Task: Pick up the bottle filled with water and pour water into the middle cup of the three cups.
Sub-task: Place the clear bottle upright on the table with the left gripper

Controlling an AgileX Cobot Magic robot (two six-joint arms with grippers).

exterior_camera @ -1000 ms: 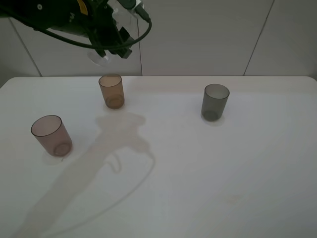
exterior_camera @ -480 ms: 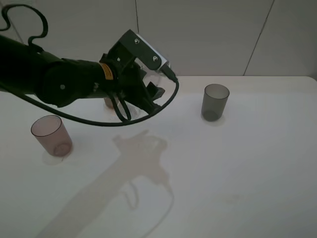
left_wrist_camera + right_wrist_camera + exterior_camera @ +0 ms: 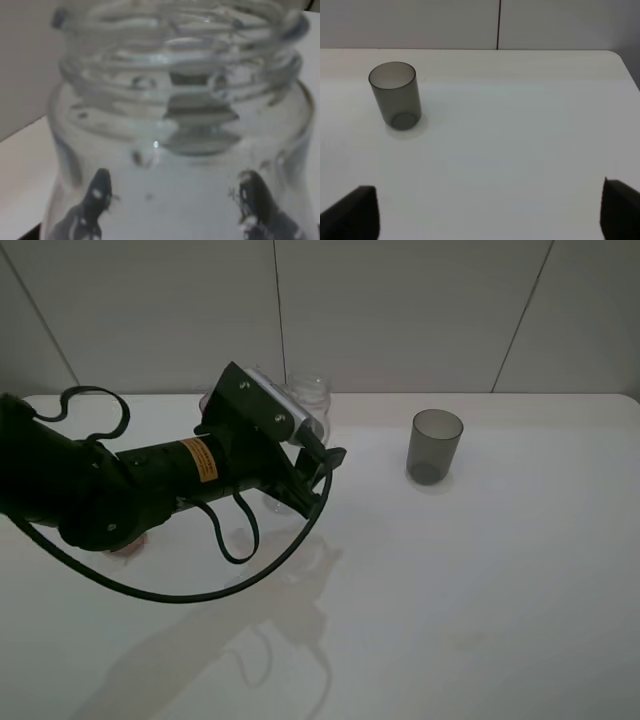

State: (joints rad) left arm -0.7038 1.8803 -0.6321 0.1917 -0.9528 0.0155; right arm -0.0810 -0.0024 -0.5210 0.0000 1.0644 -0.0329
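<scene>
My left gripper [image 3: 298,452] is shut on the clear bottle [image 3: 306,402] and holds it upright, neck up, left of the table's middle. In the left wrist view the bottle [image 3: 180,125] fills the frame, and the two dark fingertips [image 3: 97,197] show through it on either side. The amber middle cup is hidden behind my left arm. The pinkish cup shows only as a sliver [image 3: 127,545] under the arm. The dark grey cup [image 3: 435,445] stands to the right and also shows in the right wrist view [image 3: 395,95]. My right gripper [image 3: 487,220] is open and empty, well short of the grey cup.
My left arm and its looping black cable [image 3: 240,560] lie over the table's left half. The white table [image 3: 480,580] ends at a tiled wall behind, and its right edge [image 3: 627,70] shows in the right wrist view.
My left arm has come down from high above the amber cup and swung right and forward with the bottle, now covering the amber and pinkish cups. The grey cup has not moved.
</scene>
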